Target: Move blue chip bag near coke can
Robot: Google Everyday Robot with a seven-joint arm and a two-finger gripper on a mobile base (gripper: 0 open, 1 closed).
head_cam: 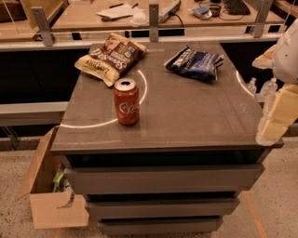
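The blue chip bag [195,62] lies crinkled at the back right of the grey tabletop [186,116]. The coke can [126,101] stands upright left of the middle, nearer the front, well apart from the blue bag. My gripper [275,122] is at the far right edge of the view, level with the table's right front corner and away from both things. It holds nothing that I can see.
A brown-and-tan chip bag [109,58] lies at the back left, just behind the can. An open cardboard box [46,195] sits on the floor left of the table. A railing and a desk with papers [116,11] stand behind. Water bottles [260,87] stand at the right.
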